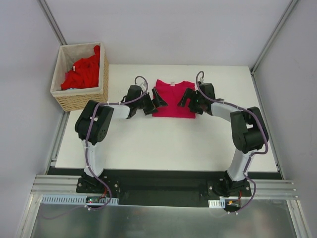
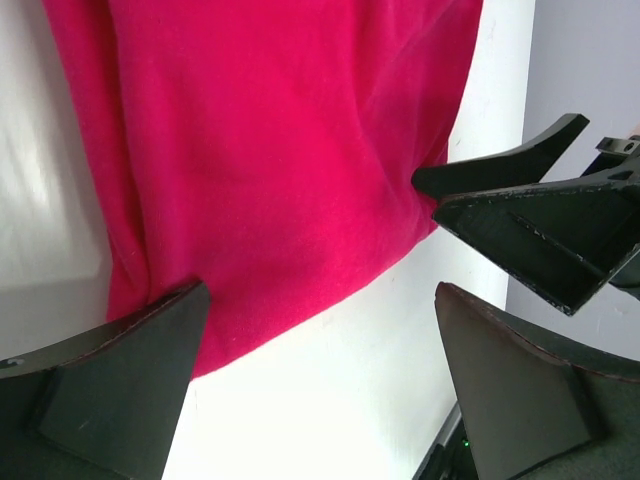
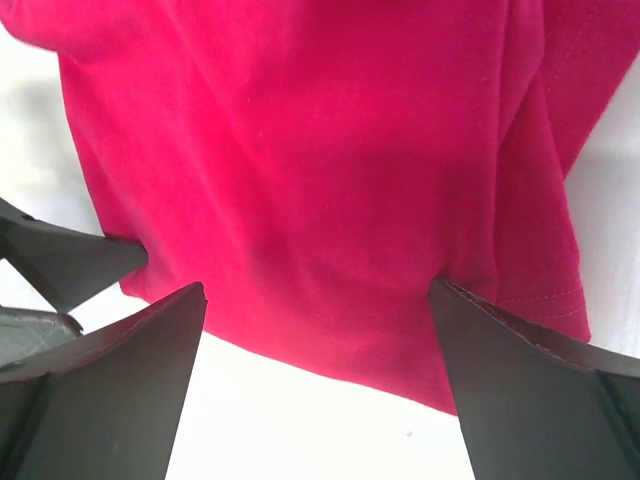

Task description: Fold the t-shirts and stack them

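Both of my grippers stand wide open and hold nothing. My left gripper (image 1: 155, 102) sits at the left edge of the magenta t-shirt (image 1: 173, 101) and my right gripper (image 1: 189, 99) at its right edge, each low over the cloth. The shirt lies flat in the middle of the table (image 1: 163, 144), toward the far side, with its white neck label (image 1: 173, 84) pointing away from me. The red t-shirts (image 1: 81, 74) are heaped in the basket (image 1: 79, 101) at the far left, well apart from my work.

My main worry is a poor pinch. In my wrist views the cloth edge runs between my fingers with bare table under part of the gap, so if I close from here I may catch only a thin lip of fabric, or one layer and not the one beneath. Then the fold would come up lopsided or slip out halfway.

If I press down too far before closing, my fingertips may scrape the table and push the shirt into wrinkles instead of gripping it.

My two grippers are also near each other across a narrow shirt; the right one's fingers show in my left wrist view. If either one reaches inward carelessly, they could knock together.

Uneven lifting, one side ahead of the other, would twist the shirt and drag it askew.
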You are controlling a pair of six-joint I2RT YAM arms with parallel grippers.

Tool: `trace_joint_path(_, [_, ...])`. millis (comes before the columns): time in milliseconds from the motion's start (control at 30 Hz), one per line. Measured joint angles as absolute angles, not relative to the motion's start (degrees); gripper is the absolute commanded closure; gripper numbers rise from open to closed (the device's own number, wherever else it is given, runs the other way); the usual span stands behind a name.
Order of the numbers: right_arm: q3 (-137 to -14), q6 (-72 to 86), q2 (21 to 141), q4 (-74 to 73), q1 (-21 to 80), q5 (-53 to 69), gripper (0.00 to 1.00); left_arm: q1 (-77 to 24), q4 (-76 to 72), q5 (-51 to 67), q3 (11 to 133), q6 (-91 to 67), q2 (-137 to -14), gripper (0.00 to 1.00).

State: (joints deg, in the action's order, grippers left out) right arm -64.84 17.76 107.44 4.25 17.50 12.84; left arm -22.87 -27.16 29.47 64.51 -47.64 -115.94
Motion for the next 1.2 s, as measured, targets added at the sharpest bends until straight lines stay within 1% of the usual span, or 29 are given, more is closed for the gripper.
trace_joint_path(233, [-55.55, 18.96, 100.64, 6.90, 21.50, 12.34, 0.01, -24.51, -30.76, 28.08, 47.66, -48.62, -104.18, 0.01])
trace_joint_path(367, [-48.64, 19.73, 94.72, 7.68, 26.22, 9.41, 0.01, -27.05, -31.31, 26.41, 38.94, -49.10, -96.64, 0.01])
trace_joint_path(633, [-35.53, 22.94, 83.02, 10.81, 35.46, 3.25, 0.01, -32.91, -31.00, 21.26, 26.72, -50.78, -83.88, 0.01])
trace_joint_path(867, [-29.43, 25.82, 75.70, 10.48, 39.83, -0.64, 0.01, -35.79, -30.35, 18.11, 21.87, -52.25, -77.97, 0.01])
trace_joint_path(1000, [-29.32, 26.33, 72.66, 5.34, 40.62, -1.96, 0.00, -36.07, -26.30, 17.30, 22.06, -52.14, -75.57, 0.01])
trace_joint_path(1200, [-33.65, 24.69, 70.39, -8.21, 40.62, -5.78, 0.00, -36.34, -13.10, 15.66, 26.46, -50.00, -71.42, 0.01])
